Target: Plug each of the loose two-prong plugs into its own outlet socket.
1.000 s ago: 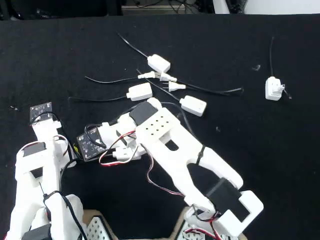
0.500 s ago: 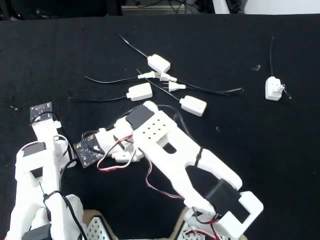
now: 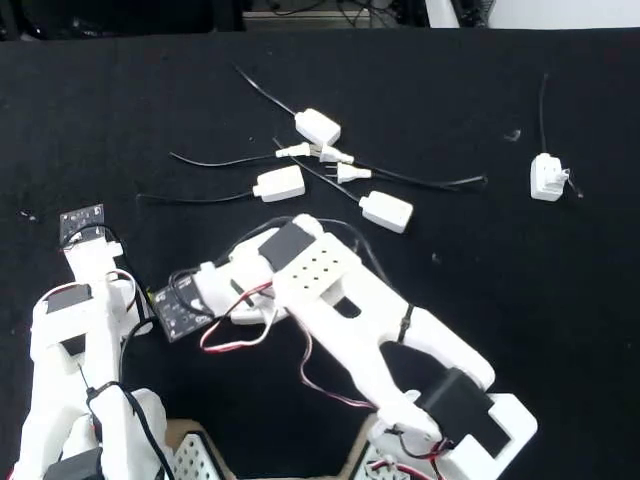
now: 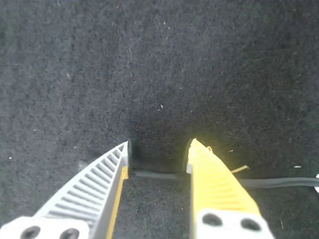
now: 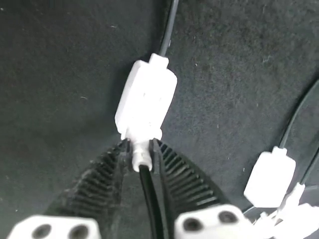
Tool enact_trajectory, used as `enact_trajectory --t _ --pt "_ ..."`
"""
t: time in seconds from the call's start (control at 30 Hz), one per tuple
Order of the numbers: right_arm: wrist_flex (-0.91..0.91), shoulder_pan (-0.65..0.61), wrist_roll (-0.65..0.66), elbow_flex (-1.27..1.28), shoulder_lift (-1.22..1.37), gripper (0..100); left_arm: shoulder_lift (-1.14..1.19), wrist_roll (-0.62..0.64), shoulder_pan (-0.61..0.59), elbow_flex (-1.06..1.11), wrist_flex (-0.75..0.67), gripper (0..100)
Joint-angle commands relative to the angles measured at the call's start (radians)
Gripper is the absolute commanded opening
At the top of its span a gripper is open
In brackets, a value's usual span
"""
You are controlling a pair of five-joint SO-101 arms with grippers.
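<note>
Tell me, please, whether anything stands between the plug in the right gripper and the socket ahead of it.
Nothing visible does. The right gripper is shut on the plug, whose front meets the end of the white socket with no gap. A second socket lies off to one side, apart.

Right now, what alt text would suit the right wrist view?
The right gripper grips a small white plug, which meets the end of a white socket block on black cloth. Another white block lies off to one side.
</note>
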Motion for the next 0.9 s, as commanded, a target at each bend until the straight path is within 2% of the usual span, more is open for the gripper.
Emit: enact_trajectory --t 0.0,0.2,0.6,0.87 --pt "-0.009 0.066 -0.006 0.012 -0.002 1.1 -0.025 0.000 -0.008 -0.008 -0.011 20" --pt "0.031 0.069 -0.006 0.015 -0.007 1.1 -0.025 0.000 -0.008 -0.008 -0.011 20" --pt "0.032 -0.041 -0.012 0.015 -0.008 1.0 -0.025 0.000 -0.008 -0.008 -0.011 20" --pt "0.075 -0.031 -0.009 -0.016 -0.087 1.0 -0.025 0.000 -0.008 -0.008 -0.011 20"
